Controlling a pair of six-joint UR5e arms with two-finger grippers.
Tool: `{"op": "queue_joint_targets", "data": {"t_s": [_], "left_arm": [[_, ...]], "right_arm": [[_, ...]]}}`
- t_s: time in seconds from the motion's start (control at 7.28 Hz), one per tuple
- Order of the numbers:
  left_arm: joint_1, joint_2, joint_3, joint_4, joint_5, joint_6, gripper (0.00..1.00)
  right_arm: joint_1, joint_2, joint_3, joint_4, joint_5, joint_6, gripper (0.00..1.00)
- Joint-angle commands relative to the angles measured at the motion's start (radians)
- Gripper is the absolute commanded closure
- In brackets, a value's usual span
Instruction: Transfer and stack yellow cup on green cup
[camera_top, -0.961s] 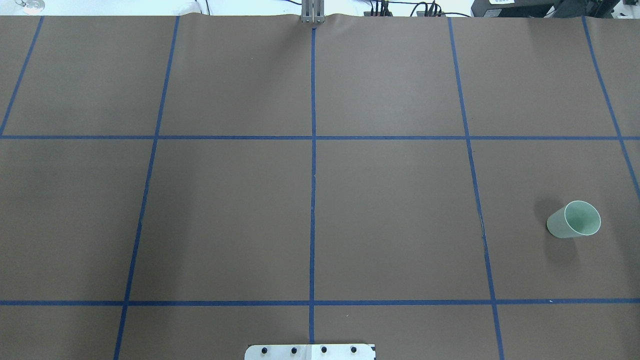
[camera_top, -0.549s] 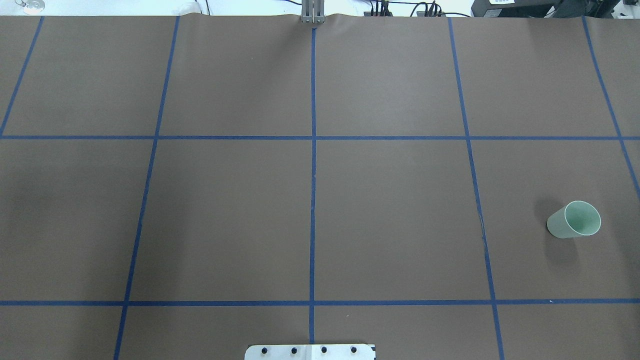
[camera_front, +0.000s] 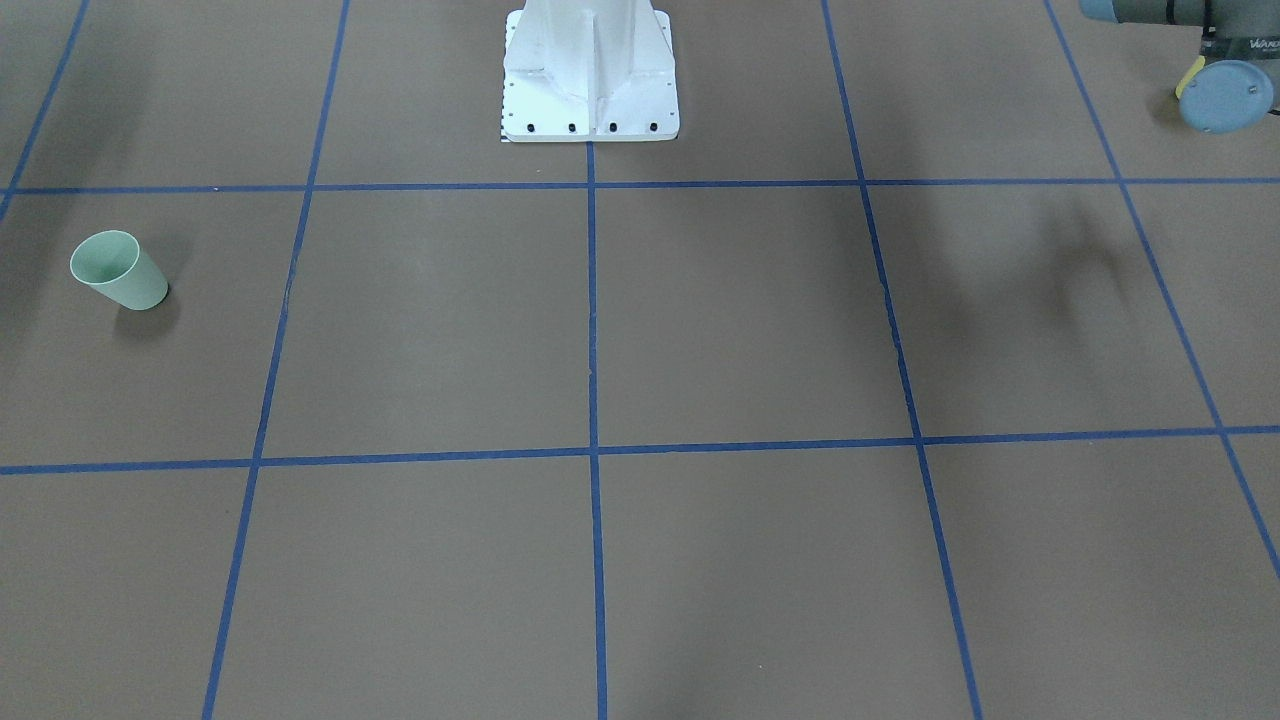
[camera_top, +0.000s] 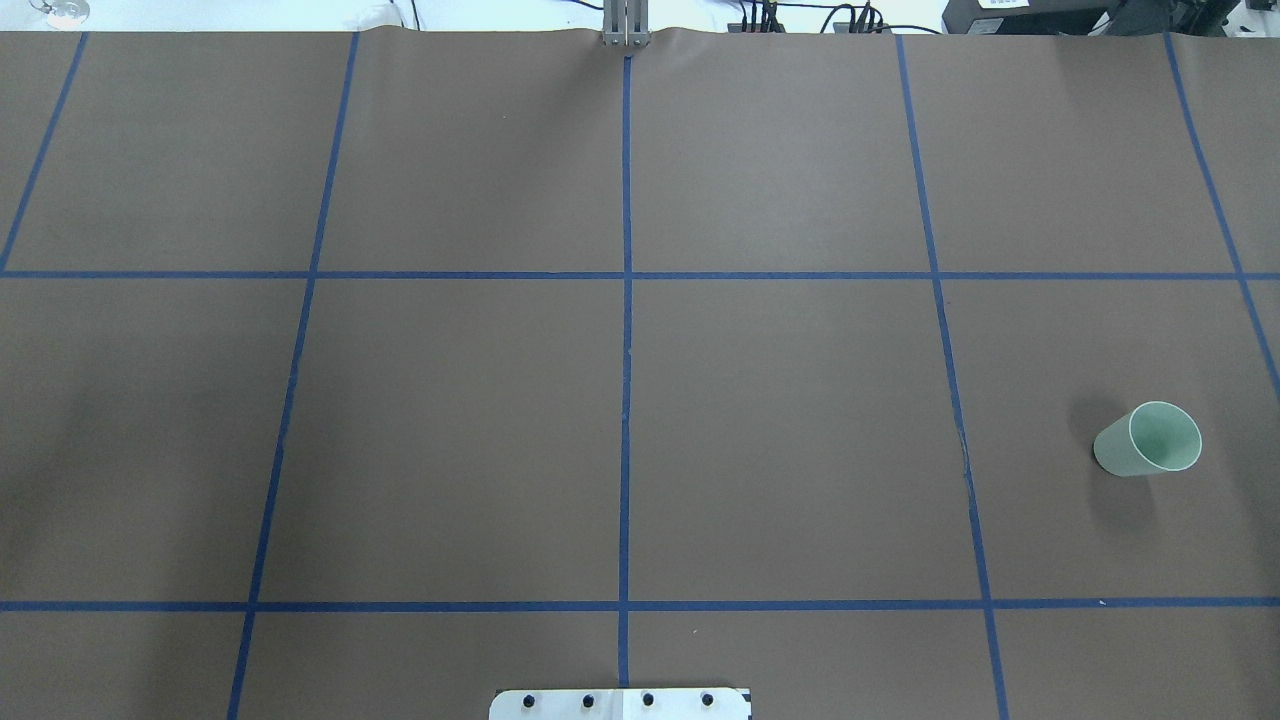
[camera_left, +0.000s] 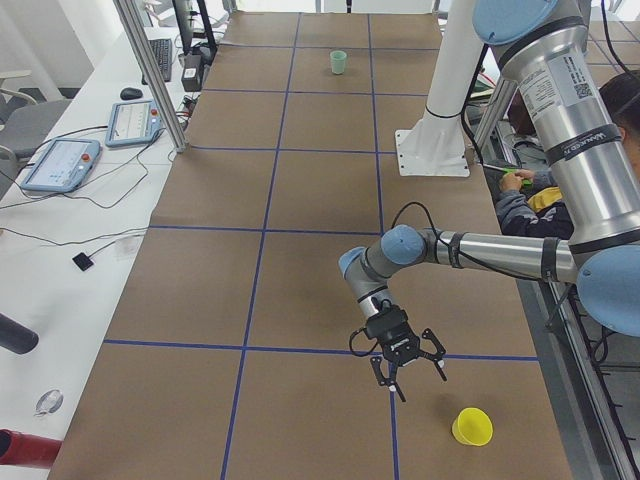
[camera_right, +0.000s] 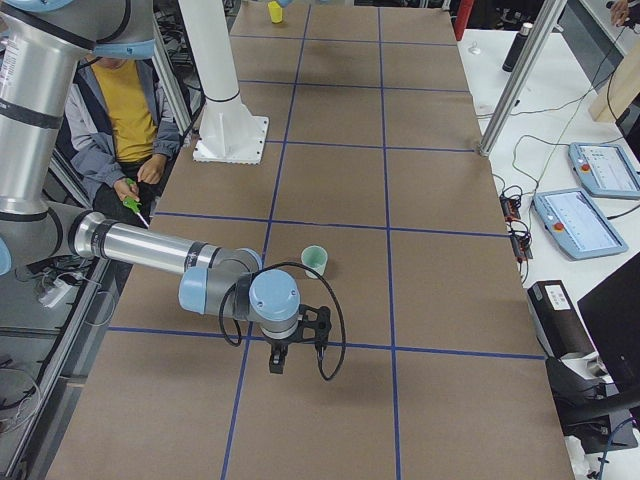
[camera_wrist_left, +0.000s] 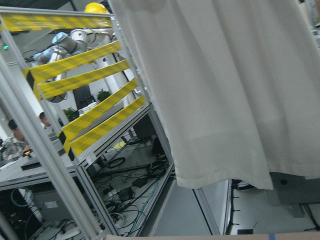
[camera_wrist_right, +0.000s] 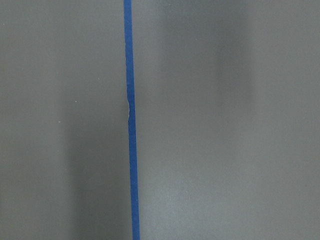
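Observation:
The green cup (camera_top: 1150, 440) stands upright on the table's right side, and shows in the front-facing view (camera_front: 118, 270) and the right-side view (camera_right: 315, 261). The yellow cup (camera_left: 472, 426) stands upright at the table's left end, seen far off in the right-side view (camera_right: 275, 12). My left gripper (camera_left: 403, 362) hangs well above the table, a short way from the yellow cup and apart from it. My right gripper (camera_right: 283, 352) hangs low over the table, a little short of the green cup. Both grippers show only in the side views, and they are open.
The brown table cover (camera_top: 780, 420) carries a blue tape grid. The robot's white pedestal (camera_front: 590, 80) stands at mid-table on the robot's side. A left arm joint (camera_front: 1225, 92) shows at the front-facing view's top right. Seated people (camera_right: 130, 120) are beside the table. Pendants (camera_left: 60, 160) lie alongside.
The green cup has not moved. A faint shadow on the table's left side has drifted slightly in the overhead view.

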Motion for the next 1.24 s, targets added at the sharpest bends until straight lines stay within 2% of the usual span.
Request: {"op": "queue_joint_targets", "data": {"t_s": [0.0,0.27,0.55,0.69,1.1], "left_arm": [[0.122,-0.02,0.072,-0.025,-0.135,-0.112,0.0],[0.206,-0.037,0.15,-0.081,-0.201,-0.193,0.0],[0.237,-0.037,0.245,-0.175,-0.212,-0.254,0.0],[0.239,-0.037,0.27,-0.201,-0.214,-0.262,0.0],[0.242,-0.04,0.288,-0.235,-0.319,-0.38,0.0]], "right_arm": [[0.0,-0.012,-0.001,0.0,0.0,-0.001,0.0],[0.0,-0.016,-0.001,0.0,0.0,-0.001,0.0],[0.0,-0.019,-0.001,0.0,0.003,-0.001,0.0],[0.0,-0.019,0.002,0.0,0.004,-0.001,0.0],[0.0,-0.019,0.015,0.002,0.008,-0.001,0.0]]}}
